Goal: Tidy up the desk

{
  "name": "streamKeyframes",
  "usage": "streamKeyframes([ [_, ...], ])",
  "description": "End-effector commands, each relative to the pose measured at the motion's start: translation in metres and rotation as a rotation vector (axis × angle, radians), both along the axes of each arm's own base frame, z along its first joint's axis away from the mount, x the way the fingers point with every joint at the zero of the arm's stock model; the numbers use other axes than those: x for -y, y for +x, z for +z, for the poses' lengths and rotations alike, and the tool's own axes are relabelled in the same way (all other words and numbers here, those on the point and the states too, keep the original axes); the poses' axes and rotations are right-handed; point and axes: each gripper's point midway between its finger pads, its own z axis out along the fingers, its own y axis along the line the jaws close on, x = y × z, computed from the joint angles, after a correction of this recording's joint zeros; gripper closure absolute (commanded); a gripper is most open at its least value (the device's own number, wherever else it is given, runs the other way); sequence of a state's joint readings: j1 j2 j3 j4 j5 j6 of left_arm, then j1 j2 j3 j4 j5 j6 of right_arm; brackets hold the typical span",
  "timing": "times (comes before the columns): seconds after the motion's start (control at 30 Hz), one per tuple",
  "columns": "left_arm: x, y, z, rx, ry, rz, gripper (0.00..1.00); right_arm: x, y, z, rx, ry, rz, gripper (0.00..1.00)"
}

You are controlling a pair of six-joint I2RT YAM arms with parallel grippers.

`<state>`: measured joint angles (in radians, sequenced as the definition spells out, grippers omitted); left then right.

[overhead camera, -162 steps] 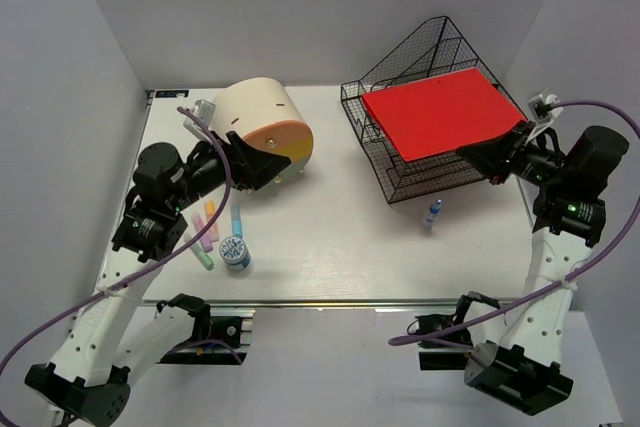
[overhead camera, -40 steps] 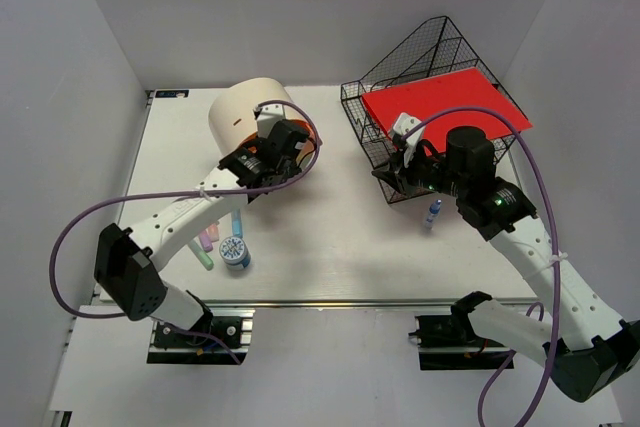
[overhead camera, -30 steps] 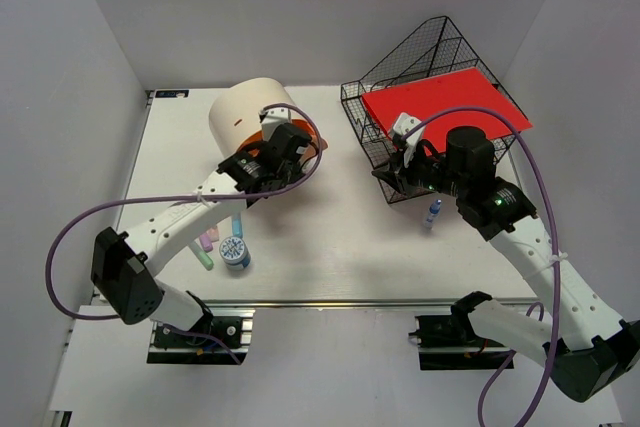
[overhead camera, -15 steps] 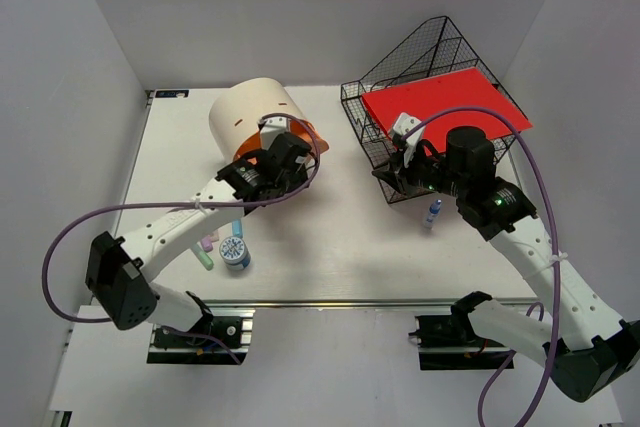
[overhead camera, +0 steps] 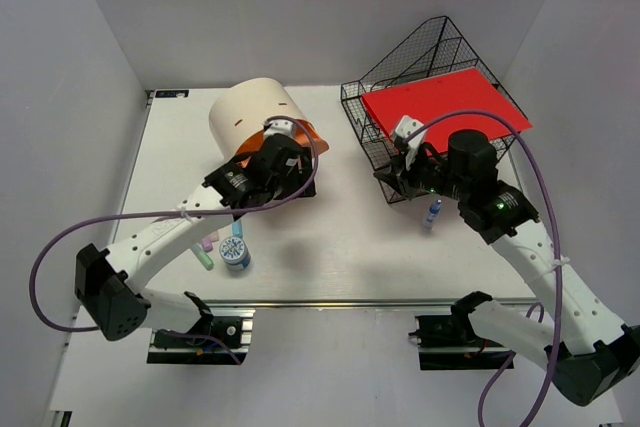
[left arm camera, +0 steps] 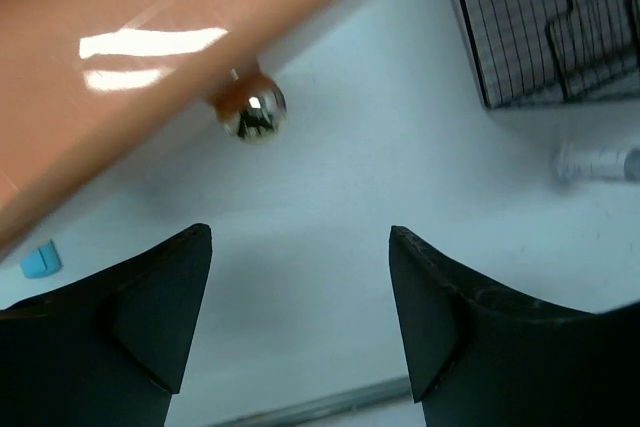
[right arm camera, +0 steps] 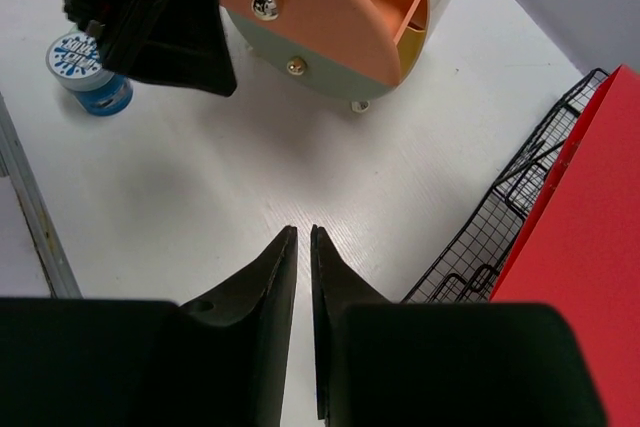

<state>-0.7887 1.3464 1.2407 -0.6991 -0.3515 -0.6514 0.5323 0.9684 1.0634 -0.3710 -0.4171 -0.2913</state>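
The white desk [overhead camera: 340, 237] holds a cream drawer box [overhead camera: 248, 115] whose orange drawer [overhead camera: 303, 133] stands pulled out a little. My left gripper [overhead camera: 297, 179] is open and empty just in front of it. In the left wrist view the jaws [left arm camera: 300, 237] stand wide apart below the drawer's shiny knob [left arm camera: 255, 112], not touching it. My right gripper [overhead camera: 388, 177] is shut and empty, hovering by the front left corner of the black wire rack [overhead camera: 420, 77]. In the right wrist view [right arm camera: 303, 230] it is above bare desk.
A red folder [overhead camera: 445, 107] lies on the rack. A small blue-and-white bottle [overhead camera: 433, 213] lies in front of the rack. Several highlighters [overhead camera: 208, 242] and a round blue jar [overhead camera: 235, 251] lie at the near left. A silver rail [overhead camera: 330, 301] lines the near edge.
My left gripper has drawn back from the drawer box toward the near side, and the orange drawer has slid out with it. The knob is now free of the jaws. The right arm has moved left and down to the rack's front left corner.
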Motion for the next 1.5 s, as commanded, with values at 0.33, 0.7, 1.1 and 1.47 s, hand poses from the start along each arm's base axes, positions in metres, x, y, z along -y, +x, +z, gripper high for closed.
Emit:
streamKeyframes([
  [0.33, -0.099, -0.102, 0.017, -0.098, 0.020, 0.050, 0.36, -0.007, -0.018, -0.002, 0.072, -0.006, 0.132, 0.18],
  [0.7, -0.160, -0.133, -0.061, -0.270, 0.248, 0.286, 0.02, -0.038, -0.012, -0.027, -0.091, -0.048, 0.211, 0.81],
  [1.1, -0.138, -0.108, -0.111, -0.314, 0.239, 0.326, 0.02, -0.030, -0.019, -0.027, -0.032, -0.020, 0.199, 0.68],
  [1.47, -0.144, -0.090, -0.129, -0.268, 0.189, 0.395, 0.03, -0.030, -0.021, -0.048, -0.039, -0.017, 0.201, 0.67],
])
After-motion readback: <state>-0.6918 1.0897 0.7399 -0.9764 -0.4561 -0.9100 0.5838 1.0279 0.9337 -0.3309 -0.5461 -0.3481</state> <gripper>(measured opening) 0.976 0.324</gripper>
